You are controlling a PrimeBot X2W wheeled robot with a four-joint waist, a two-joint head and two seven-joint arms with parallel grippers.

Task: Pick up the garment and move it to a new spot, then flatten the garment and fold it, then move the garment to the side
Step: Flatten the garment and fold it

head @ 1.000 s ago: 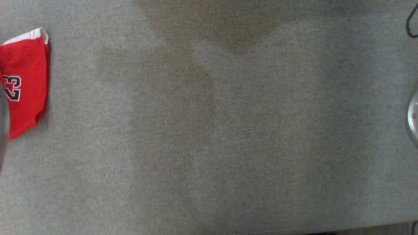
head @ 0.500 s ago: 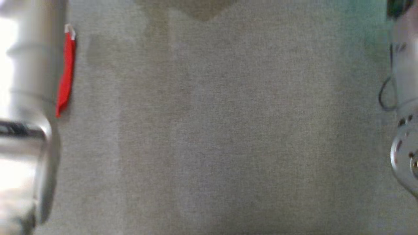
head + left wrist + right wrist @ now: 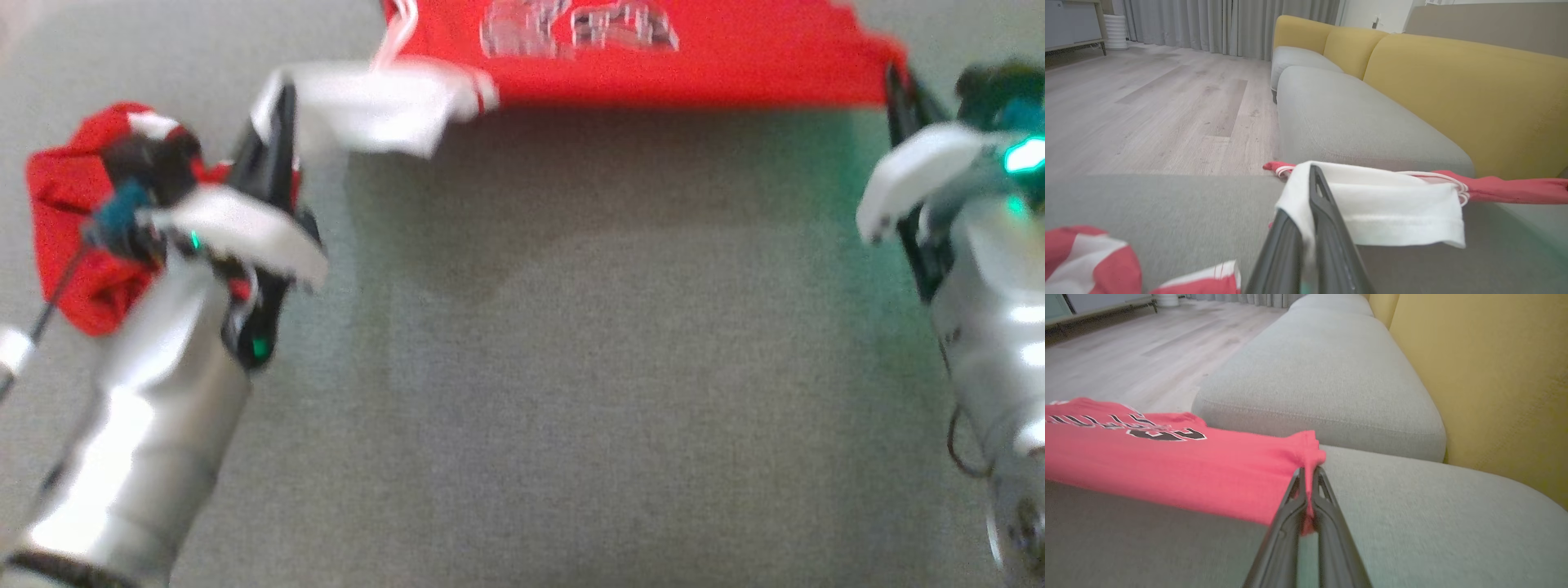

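While left gripper (image 3: 1312,173) and right gripper (image 3: 1308,474) are clamping the garment (image 3: 694,73) taut, it is hanging. Both should be lowering evenly.

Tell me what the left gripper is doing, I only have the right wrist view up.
Observer: The left gripper is shut on a white part of the garment.
Operator: Is the cloth slack over there?
Observer: No, the head view shows it stretched in a band between the left gripper and the right gripper, over the grey cushion.
Operator: Anything else nearby?
Observer: A crumpled red and white bundle lies on the cushion beside the left gripper.
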